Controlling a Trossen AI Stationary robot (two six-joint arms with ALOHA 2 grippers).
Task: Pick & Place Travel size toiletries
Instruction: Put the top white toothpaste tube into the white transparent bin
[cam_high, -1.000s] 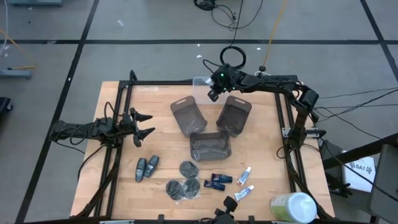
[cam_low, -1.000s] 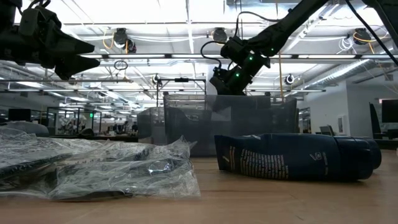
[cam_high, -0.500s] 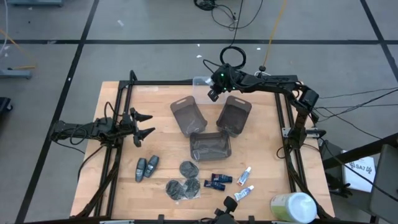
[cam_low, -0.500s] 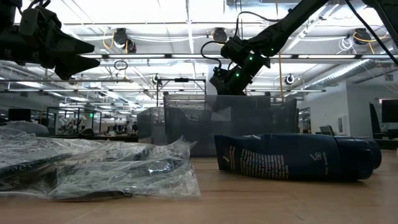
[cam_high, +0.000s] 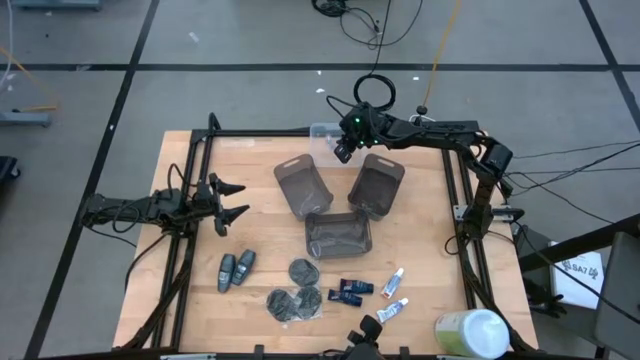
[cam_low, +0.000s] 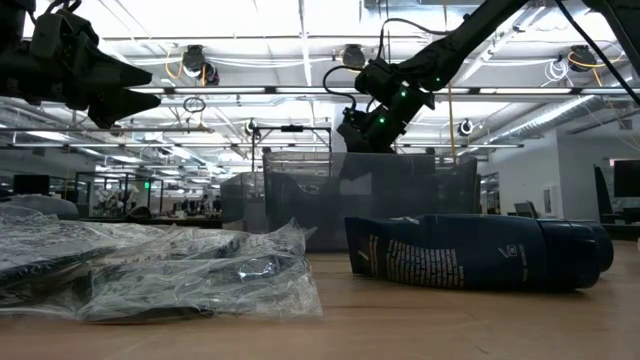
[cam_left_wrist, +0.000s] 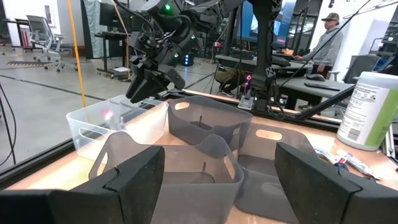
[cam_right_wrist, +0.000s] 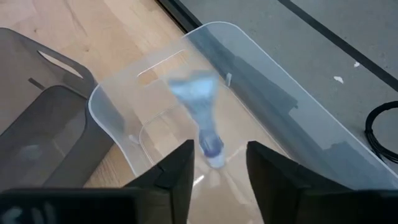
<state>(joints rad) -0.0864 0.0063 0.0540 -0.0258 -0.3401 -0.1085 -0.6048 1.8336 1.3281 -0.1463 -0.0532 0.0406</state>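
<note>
The right claw, fingers parted and empty, hovers over the clear tray where a blurred white tube appears mid-drop; it could bounce off the tray's rim onto the surface.

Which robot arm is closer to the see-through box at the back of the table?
The right one. The right gripper hangs right over the clear tray, jaws open. The left gripper waits far away by the table's left edge.
</note>
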